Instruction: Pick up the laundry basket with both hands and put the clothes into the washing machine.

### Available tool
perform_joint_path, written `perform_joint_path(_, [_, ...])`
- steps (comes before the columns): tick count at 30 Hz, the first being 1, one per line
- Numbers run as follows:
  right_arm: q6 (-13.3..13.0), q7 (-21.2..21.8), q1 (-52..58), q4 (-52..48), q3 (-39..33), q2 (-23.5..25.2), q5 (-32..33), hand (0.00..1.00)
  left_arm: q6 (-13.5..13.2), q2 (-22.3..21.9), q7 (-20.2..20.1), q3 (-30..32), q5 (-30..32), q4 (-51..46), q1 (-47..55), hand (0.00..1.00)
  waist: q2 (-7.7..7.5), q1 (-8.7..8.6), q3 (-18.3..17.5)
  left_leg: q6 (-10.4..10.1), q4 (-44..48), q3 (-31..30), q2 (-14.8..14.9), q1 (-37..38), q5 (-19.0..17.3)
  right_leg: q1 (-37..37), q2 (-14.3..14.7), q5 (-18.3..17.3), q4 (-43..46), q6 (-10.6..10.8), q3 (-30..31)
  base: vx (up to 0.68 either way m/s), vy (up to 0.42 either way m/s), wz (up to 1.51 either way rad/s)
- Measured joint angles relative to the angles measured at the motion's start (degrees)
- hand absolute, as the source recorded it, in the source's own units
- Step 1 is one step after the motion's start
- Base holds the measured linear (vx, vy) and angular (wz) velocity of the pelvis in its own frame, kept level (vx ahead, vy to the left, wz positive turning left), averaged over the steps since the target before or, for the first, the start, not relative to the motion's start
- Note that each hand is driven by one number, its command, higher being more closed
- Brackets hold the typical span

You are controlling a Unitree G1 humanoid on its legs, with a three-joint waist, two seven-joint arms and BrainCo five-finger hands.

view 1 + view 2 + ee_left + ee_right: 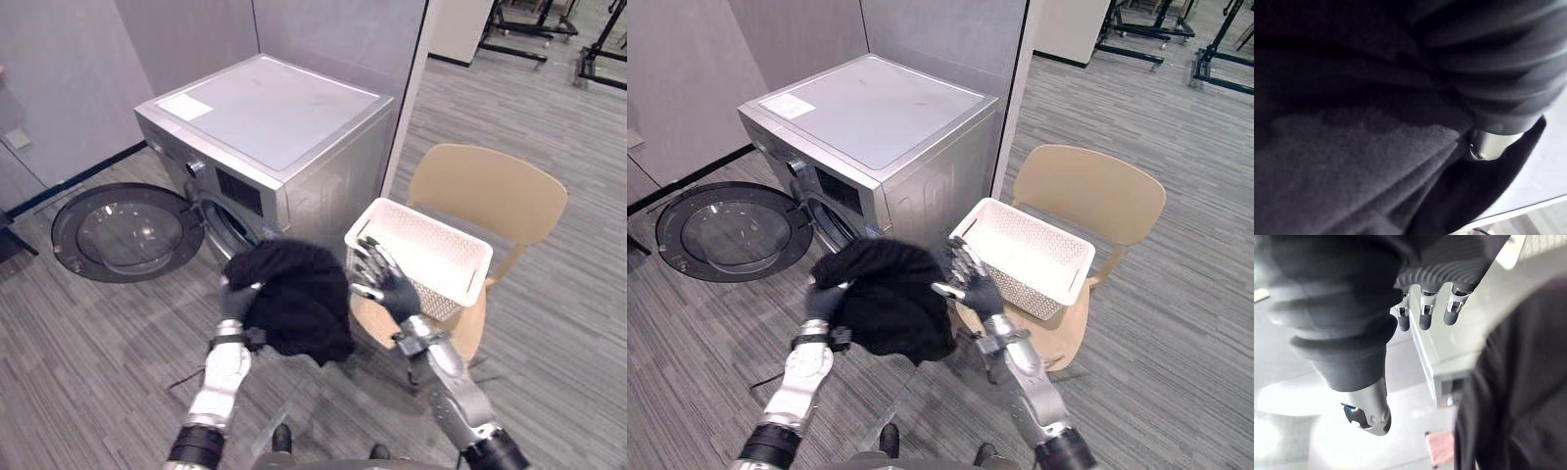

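Floor (549, 127): grey wood-look planks throughout. Grey panel walls (69, 78) far left + far centre, w/ dark baseboard (88, 174) along the left one. Tan chair (490, 191) on the right, curved back. Black metal frames (513, 52) far right. Light even, soft.

Washing machine (284, 127): silver-grey metal casing, brushed satin sheen, smooth flat top.
Its door (125, 233), left: dark glossy rim, clear shiny window.
Clothes (299, 294): black cloth, matt, soft fuzzy nap seen close in left wrist view.
Laundry basket (451, 294): white plastic, perforated walls, smooth rim.
Chair (495, 191), right: pale wood, smooth, satin.
Floor (88, 372): grey wood-grain planks, matt.
Right hand (387, 282): dark ribbed matt cover, silver metallic fingers (1423, 318), dull dark tips.
Far wall panels (69, 69): grey, matt, plain.
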Motion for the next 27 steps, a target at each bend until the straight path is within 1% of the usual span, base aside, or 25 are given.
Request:
perform_joint_path(2, [-0.23,-0.12,1.17,-2.01,-2.61,0.2,-0.46,0.0,0.24,-0.85,-0.11,0.77,-0.57,1.83,1.24,1.0,-0.01,0.01,0.0,-0.02,0.01,0.08,-0.03,-0.05,-0.01,-0.5,-0.3,-0.51,1.0,-0.24,0.07,0.06,-0.013,-0.03])
perform_joint_path(4, [-0.87,-0.6,1.76,-3.19,-3.17,0.39,-0.59,0.0,0.44,-1.78,-0.13,1.04,-1.49,3.48,1.9,1.0,-0.11,-0.13,-0.01,-0.06,0.01,0.1,-0.05,-0.14,-0.04,-1.12,-0.51,-1.18,2.21,-0.39,0.1,0.06,-0.012,0.01])
perform_joint_path(5, [-1.4,-0.8,2.09,-3.39,-3.87,0.4,-1.0,0.0,0.95,-2.15,-0.18,1.26,-1.88,3.78,2.6,1.0,-0.18,-0.24,0.04,-0.06,0.01,0.08,-0.1,-0.24,-0.04,-1.57,-0.68,-1.73,3.02,-0.33,0.11,0.05,-0.018,0.02])
perform_joint_path(8, [-1.69,-1.09,3.68,-2.66,-6.69,0.65,-1.68,0.0,1.01,-2.22,-0.27,2.7,-2.68,3.83,4.08,1.0,-0.28,-0.23,0.03,-0.07,0.02,0.07,-0.24,-0.39,-0.04,-2.33,-0.84,-2.51,4.38,-0.5,0.09,0.04,-0.016,0.01])
perform_joint_path(10, [-1.7,-1.42,3.94,-0.37,-8.08,1.21,-2.53,0.0,1.01,-2.21,-0.31,4.22,-3.09,3.85,4.9,1.0,-0.28,-0.71,0.03,-0.07,0.02,0.08,-0.25,-0.41,-0.04,-2.28,-0.8,-2.5,4.22,-0.51,0.05,0.04,-0.011,0.01])
perform_joint_path(11, [-1.7,-2.13,4.0,1.51,-8.86,1.69,-3.96,0.0,0.98,-2.02,-0.32,4.63,-3.84,4.51,5.3,1.0,-0.29,-1.23,0.03,-0.07,0.02,0.03,-0.32,-0.4,-0.04,-2.13,-0.74,-2.49,4.07,-0.51,-0.05,0.0,0.0,0.0])
perform_joint_path(13, [-1.73,-2.55,4.09,4.97,-9.12,1.76,-5.86,0.0,0.97,-1.91,-0.58,4.75,-3.93,7.07,5.33,1.0,-0.28,-1.47,0.03,-0.07,0.02,0.05,-0.5,-0.41,-0.04,-2.08,-0.77,-2.43,3.62,-0.49,-0.05,0.0,0.0,0.0])
perform_joint_path(16, [-1.42,-3.84,4.11,14.0,-9.11,2.35,-13.19,0.0,1.01,-2.02,-2.05,4.69,-4.25,11.69,5.56,1.0,-0.3,-1.51,0.02,-0.06,0.02,-0.11,-0.62,-0.41,-0.04,-1.44,-0.74,-1.94,2.48,-0.3,-0.26,0.01,0.01,0.04])
perform_joint_path(17, [-0.9,-4.81,4.11,19.04,-9.02,2.65,-17.94,0.0,1.02,-2.06,-2.79,4.7,-4.9,13.14,6.23,1.0,-0.3,-1.53,0.02,-0.06,0.02,-0.44,-0.63,-0.39,-0.05,-0.83,-0.65,-1.69,1.58,-0.05,-0.65,0.02,0.012,0.14])
perform_joint_path(20, [1.08,-6.65,3.97,29.0,-8.92,3.02,-25.68,0.0,1.01,-2.4,-3.04,4.92,-6.91,17.47,7.6,1.0,-0.22,-1.35,0.07,-0.05,0.01,-1.95,-0.81,-0.98,-0.04,0.06,-0.71,-1.59,0.38,0.24,-2.23,0.02,0.011,0.24])
perform_joint_path(21, [1.35,-7.32,3.96,31.06,-8.94,3.35,-27.16,0.0,1.06,-2.77,-3.17,5.55,-7.36,18.79,7.94,1.0,-0.14,-1.38,0.12,-0.04,0.01,-2.66,-0.87,-1.39,-0.03,0.09,-0.75,-1.58,0.18,0.29,-2.9,0.03,0.008,0.51])
perform_joint_path(22, [1.87,-8.42,3.92,34.83,-9.05,4.13,-29.42,0.0,1.28,-3.44,-4.1,6.31,-9.62,20.57,8.66,1.0,0.01,-1.36,0.27,-0.02,0.09,-4.6,-1.16,-2.61,0.03,0.27,-0.92,-1.69,0.02,0.45,-4.93,0.03,0.002,0.59])
perform_joint_path(23, [2.3,-8.56,3.9,36.17,-9.18,4.43,-29.82,0.0,1.36,-3.61,-4.21,6.32,-10.12,21.16,8.81,1.0,0.05,-1.32,0.36,0.0,0.42,-5.38,-1.35,-3.34,0.06,0.35,-1.09,-1.8,0.12,0.56,-6.03,0.04,0.008,0.81])
perform_joint_path(24, [2.69,-8.94,3.79,38.22,-9.5,4.81,-30.34,0.0,1.47,-4.06,-4.33,6.44,-11.22,21.62,8.98,1.0,0.14,-1.24,0.51,0.0,0.93,-7.44,-1.82,-4.54,0.5,0.49,-1.78,-1.99,0.33,0.53,-8.0,0.04,0.002,1.3])
perform_joint_path(25, [2.9,-9.93,3.62,41.34,-10.69,5.3,-30.78,0.0,1.51,-5.07,-5.1,6.54,-12.78,21.73,8.92,1.0,0.54,-1.1,1.13,0.12,1.65,-10.87,-2.92,-6.48,1.3,1.31,-2.68,-3.21,1.15,1.2,-12.43,0.04,-0.002,1.41])
perform_joint_path(27, [3.09,-10.2,2.94,43.73,-11.65,5.46,-30.78,0.0,1.51,-5.68,-5.4,6.53,-13.45,21.75,8.91,1.0,0.76,-0.68,1.72,0.63,1.62,-11.6,-3.83,-7.25,2.28,1.75,-4.13,-4.3,2.23,1.54,-15.26,0.02,0.039,1.3])
